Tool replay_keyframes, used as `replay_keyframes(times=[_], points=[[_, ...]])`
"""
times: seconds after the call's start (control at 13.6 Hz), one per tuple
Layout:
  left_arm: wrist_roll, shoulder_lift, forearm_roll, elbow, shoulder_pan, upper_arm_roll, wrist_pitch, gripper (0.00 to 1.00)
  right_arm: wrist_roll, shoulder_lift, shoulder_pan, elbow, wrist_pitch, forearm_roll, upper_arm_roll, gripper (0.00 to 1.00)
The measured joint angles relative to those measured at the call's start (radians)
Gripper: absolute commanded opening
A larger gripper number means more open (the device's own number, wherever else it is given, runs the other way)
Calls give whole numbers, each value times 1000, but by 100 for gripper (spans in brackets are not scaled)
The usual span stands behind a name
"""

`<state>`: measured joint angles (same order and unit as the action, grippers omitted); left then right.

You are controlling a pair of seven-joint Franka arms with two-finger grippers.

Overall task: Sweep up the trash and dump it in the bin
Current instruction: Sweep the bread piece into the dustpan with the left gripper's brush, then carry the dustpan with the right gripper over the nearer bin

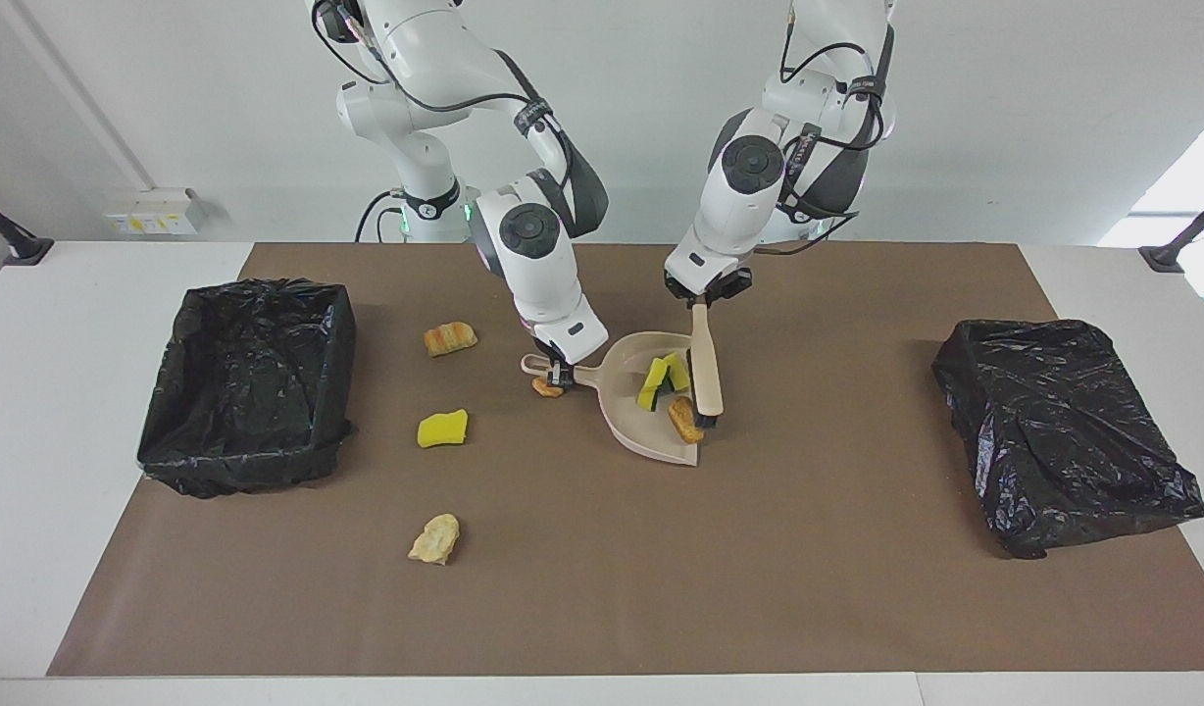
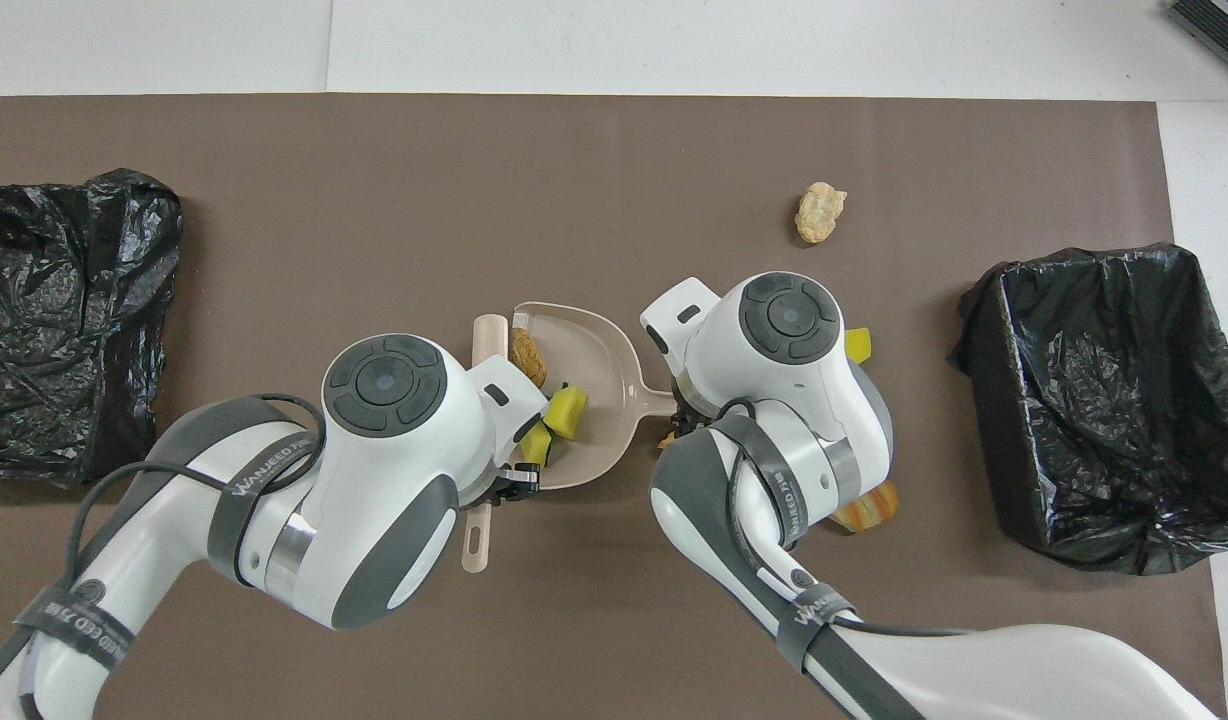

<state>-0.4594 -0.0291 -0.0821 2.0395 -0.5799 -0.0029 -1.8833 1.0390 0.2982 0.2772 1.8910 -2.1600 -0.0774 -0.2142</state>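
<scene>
Left gripper [image 1: 701, 299]: clenched on the brush handle, over the dustpan's edge.
Right gripper [image 1: 561, 374]: clenched on the dustpan handle, low over the mat.
Brush [image 1: 705, 365]: beige, tilted, bristle end down at the dustpan's open mouth, touching the brown scrap there.
Dustpan [image 1: 629, 424]: beige, on the mat mid-surface, mouth toward the left arm's end.
Trash in dustpan: two yellow-green sponges [image 1: 660, 378] and a brown scrap [image 1: 683, 419] near the lip.
Trash on mat: small orange scrap [image 1: 546, 388] just beside the dustpan handle; croissant piece [image 1: 450, 338], yellow sponge [image 1: 442, 428] and pale bread piece [image 1: 434, 539] in a loose row toward the right arm's end, well apart.
Bin [image 1: 249, 380]: black-lined, open, at the right arm's end.
Black bag [image 1: 1061, 431]: crumpled heap at the left arm's end.
Mat [image 1: 759, 569]: brown, covering the surface [image 1: 33, 471].
</scene>
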Motion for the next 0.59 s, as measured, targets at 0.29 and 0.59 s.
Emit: replay_keyframes(times=[0.29, 0.59], points=[[73, 27, 34, -100, 81, 19, 157, 0, 139, -4, -31, -14, 0, -6, 0, 0], [153, 94, 37, -152, 150, 25, 304, 0, 186, -31, -61, -95, 116, -7, 2, 0]])
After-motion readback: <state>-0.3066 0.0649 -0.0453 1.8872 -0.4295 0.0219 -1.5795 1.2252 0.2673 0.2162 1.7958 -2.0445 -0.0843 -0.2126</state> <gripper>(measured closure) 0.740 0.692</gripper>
